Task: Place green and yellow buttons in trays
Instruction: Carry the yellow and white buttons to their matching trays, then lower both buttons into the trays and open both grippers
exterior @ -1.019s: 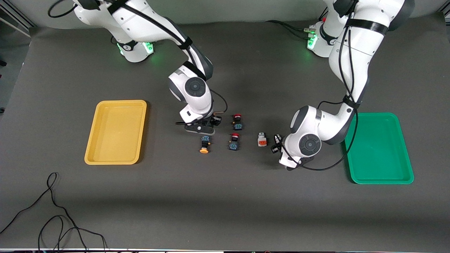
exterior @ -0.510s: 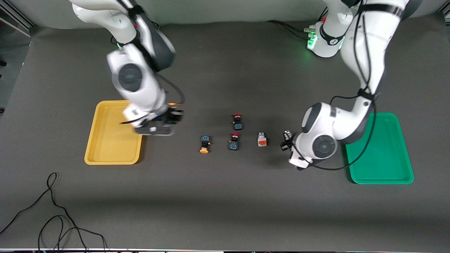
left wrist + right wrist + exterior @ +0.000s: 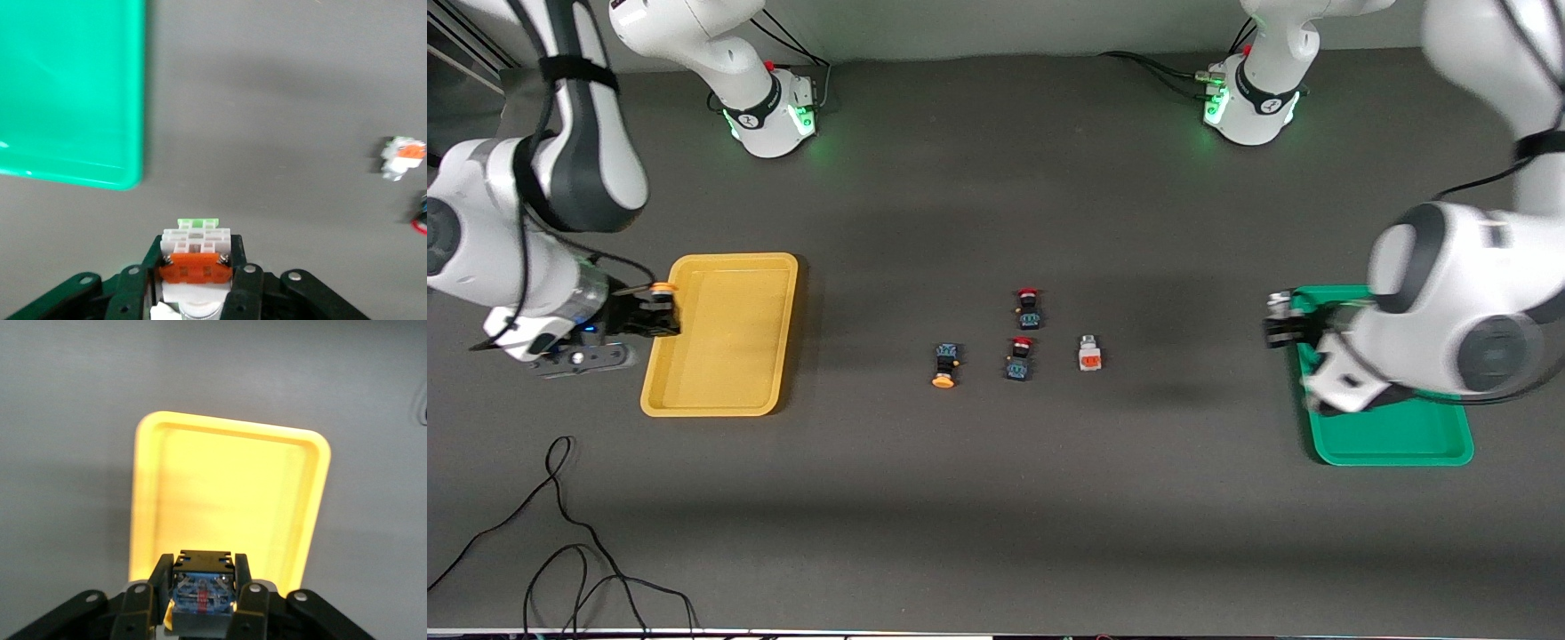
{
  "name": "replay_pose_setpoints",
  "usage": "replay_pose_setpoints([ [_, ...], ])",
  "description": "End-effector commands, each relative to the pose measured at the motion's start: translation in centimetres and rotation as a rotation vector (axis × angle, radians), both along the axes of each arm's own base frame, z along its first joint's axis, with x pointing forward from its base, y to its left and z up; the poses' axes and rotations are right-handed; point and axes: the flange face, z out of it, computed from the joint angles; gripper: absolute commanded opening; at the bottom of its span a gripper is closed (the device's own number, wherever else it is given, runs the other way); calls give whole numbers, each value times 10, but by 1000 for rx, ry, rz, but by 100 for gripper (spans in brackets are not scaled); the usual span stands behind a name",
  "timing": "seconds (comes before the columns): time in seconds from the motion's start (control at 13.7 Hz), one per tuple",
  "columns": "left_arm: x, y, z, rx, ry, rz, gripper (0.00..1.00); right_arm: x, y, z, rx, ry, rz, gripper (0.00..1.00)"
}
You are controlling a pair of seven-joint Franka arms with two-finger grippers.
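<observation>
Both two-finger grippers carry 1 switch each, each over the edge of a tray.

The right gripper [image 3: 660, 313] clamps a black-bodied, orange-yellow-capped button [image 3: 202, 590] above the rim of the shallow yellow plastic tray [image 3: 720, 333]. The left gripper [image 3: 1282, 327] grips a silvery-white button with an orange-red block [image 3: 196, 257] at the rim of the green plastic tray [image 3: 1392, 436]. Between the trays lie 1 more orange-capped button [image 3: 944, 365], 1 more white button [image 3: 1089, 354] and 2 red-capped black switches [image 3: 1028, 308].

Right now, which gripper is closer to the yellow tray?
Right. The right gripper, shut on a yellow-capped button, hangs at the yellow tray's outer rim. The left gripper, shut on a white button, is at the green tray, the table's other end.
</observation>
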Motion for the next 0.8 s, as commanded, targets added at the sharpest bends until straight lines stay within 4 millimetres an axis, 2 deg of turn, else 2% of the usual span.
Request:
replay_pose_setpoints([
  [0.0, 1, 65, -2, 41, 3, -143, 0, -24, -28, -69, -12, -39, 34, 13],
  [0.15, 1, 122, -9, 22, -7, -194, 0, -25, -62, -120, -39, -35, 34, 13],
  [0.29, -1, 169, -25, 22, -33, -254, 0, -24, -70, -164, -3, -12, 38, 14],
  [0.36, -5, 194, -39, 21, -49, -281, 0, -24, -70, -179, 12, -9, 28, 14],
  [0.44, -7, 211, -52, 14, -70, -295, 0, -22, -68, -189, 16, -2, 21, 14],
  [0.58, -6, 234, -80, 2, -103, -301, 0, -22, -67, -201, 7, 17, 25, 14],
  [0.66, -4, 241, -98, -4, -111, -293, 0, -23, -67, -202, 6, 18, 23, 32],
  [0.73, -1, 243, -111, -7, -124, -293, 0, -23, -67, -201, 8, 18, 20, 63],
])
